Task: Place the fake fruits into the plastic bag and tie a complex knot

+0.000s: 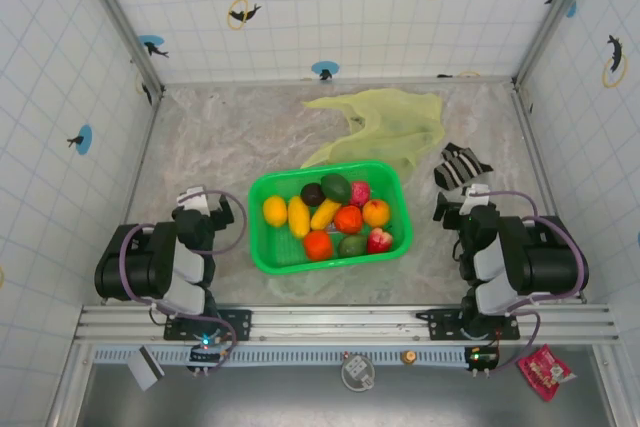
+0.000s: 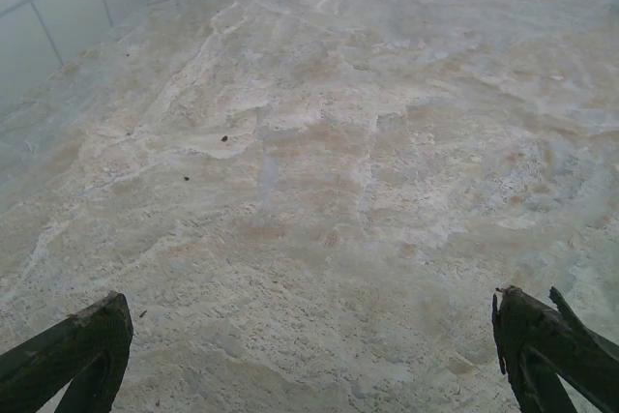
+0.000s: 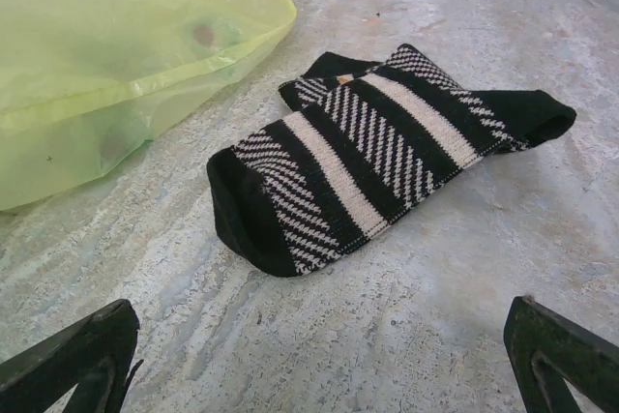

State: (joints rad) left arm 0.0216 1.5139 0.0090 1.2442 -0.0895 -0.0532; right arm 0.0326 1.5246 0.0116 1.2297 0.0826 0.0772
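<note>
Several fake fruits (image 1: 335,214), yellow, orange, red, green and dark brown, lie in a bright green mesh basket (image 1: 262,252) at the table's middle. Behind it the plastic bag (image 1: 385,125) lies flat and limp, pale yellow-green; its edge fills the upper left of the right wrist view as the plastic bag (image 3: 116,45). My left gripper (image 1: 215,205) rests left of the basket, open, with bare table between its fingertips (image 2: 82,345). My right gripper (image 1: 460,209) rests right of the basket, open and holding nothing, its fingertips (image 3: 556,345) wide apart.
A black-and-white striped cloth (image 1: 460,167) lies just ahead of the right gripper, beside the bag; it is the cloth (image 3: 387,152) in the right wrist view. Tiled walls enclose the table. A metal rail (image 1: 340,319) runs along the near edge.
</note>
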